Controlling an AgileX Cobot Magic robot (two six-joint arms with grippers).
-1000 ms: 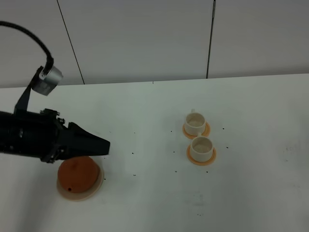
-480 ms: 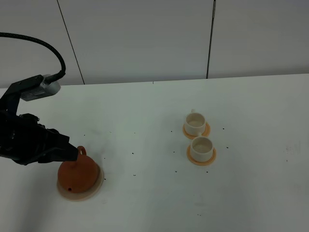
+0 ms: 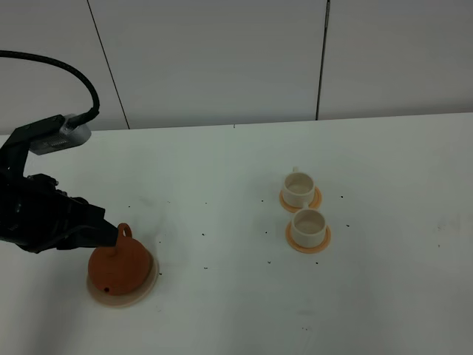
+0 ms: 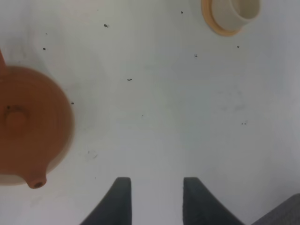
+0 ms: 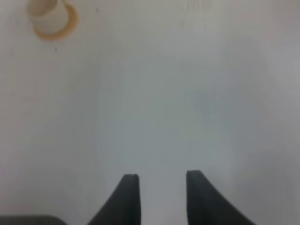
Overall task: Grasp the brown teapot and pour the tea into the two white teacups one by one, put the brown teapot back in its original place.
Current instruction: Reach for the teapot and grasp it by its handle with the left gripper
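brown teapot [image 3: 120, 266] stands upright on the pale coaster [image 3: 127, 301], at the near left of the white surface [image 3: 222, 318]. its long axis runs handle to spout: the loop handle is on the far side, toward the wall, and the spout hole faces the near edge.

the two white teacups [image 3: 298, 188] [image 3: 309, 225] sit right of centre, well apart from the pot, one behind the other. each is on an orange saucer [image 3: 319, 242].

hard to read: from the high camera the dark left arm ends right at the handle, and i cannot tell if it touches or is just beside it. the left wrist camera settles the grasp. the left fingers [image 4: 121, 201] are spread and released, with bare surface between them. the pot lies off to one side, with its handle cut by the frame edge. that view also clips one cup at its border; i cannot tell which one.

the right arm is outside the high view. only its own soft, blurred wrist picture shows the right fingers [image 5: 129, 197], apart and grasping nothing, with one cup on a saucer in the corner.
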